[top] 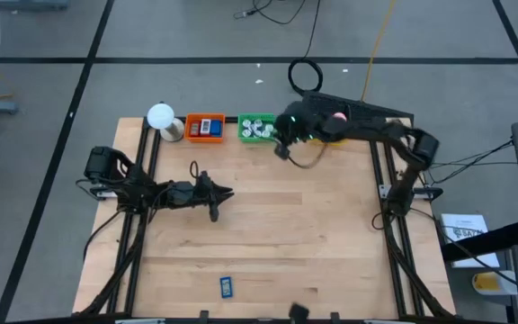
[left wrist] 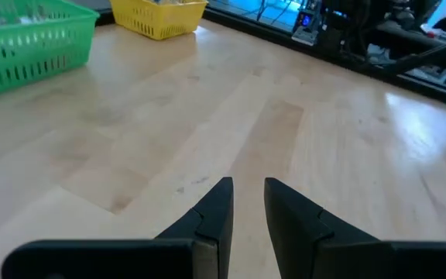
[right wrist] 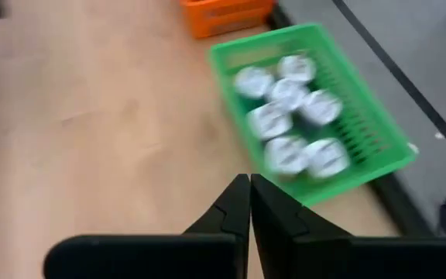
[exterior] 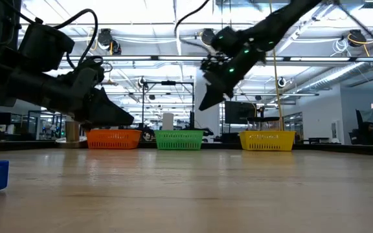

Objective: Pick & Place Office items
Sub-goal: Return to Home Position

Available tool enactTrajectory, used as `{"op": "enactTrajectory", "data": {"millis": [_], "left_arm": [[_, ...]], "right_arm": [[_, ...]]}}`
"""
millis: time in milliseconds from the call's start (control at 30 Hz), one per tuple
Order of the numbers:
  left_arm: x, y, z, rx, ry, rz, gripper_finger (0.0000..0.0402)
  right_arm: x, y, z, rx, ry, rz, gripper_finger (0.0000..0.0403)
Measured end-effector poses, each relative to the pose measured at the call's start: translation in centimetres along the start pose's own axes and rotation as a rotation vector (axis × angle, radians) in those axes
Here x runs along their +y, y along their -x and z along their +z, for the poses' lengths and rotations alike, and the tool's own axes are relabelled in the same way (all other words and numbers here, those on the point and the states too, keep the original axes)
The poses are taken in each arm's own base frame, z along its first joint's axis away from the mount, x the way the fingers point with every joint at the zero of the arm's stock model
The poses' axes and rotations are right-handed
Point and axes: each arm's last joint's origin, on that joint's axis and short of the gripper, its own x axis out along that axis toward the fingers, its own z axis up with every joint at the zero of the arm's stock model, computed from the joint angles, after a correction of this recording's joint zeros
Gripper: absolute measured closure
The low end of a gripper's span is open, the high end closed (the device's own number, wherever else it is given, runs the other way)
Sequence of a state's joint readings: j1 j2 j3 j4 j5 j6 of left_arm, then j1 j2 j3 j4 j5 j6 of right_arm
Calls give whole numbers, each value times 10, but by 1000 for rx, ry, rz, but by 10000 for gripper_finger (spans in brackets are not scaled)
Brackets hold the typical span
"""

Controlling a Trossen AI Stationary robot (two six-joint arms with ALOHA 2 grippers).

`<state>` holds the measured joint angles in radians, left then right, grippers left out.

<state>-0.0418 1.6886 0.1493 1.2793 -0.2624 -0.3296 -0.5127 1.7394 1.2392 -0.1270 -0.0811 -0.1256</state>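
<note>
The right arm reaches across from its side of the table, elbow raised, and its right gripper [right wrist: 249, 181] hangs in the air just above the near edge of the green tray [right wrist: 362, 116], fingers pressed together on nothing. The left arm lies low and level, well away from the green tray, the left gripper [left wrist: 248, 187] slightly parted and empty. About seven white round pieces [right wrist: 287, 93] lie in that tray. One blue flat piece [top: 226, 287] and one black piece [top: 299, 311] sit far from it, at the table's opposite edge.
</note>
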Motion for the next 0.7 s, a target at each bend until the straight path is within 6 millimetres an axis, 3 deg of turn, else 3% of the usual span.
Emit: {"op": "enactTrajectory", "data": {"millis": [200, 333, 533, 700], "left_arm": [[-17, 4, -5, 6, 85, -46, 325], [-37, 5, -8, 2, 147, -59, 325], [-72, -11, -11, 146, 234, -13, 330], [-116, -21, 7, 333, 175, 107, 385]], "right_arm": [[53, 33, -55, -128, -33, 102, 401], [76, 51, -93, -262, -67, 115, 402], [85, 74, -131, -467, -50, 106, 399], [79, 90, -140, -601, -44, 92, 399]]}}
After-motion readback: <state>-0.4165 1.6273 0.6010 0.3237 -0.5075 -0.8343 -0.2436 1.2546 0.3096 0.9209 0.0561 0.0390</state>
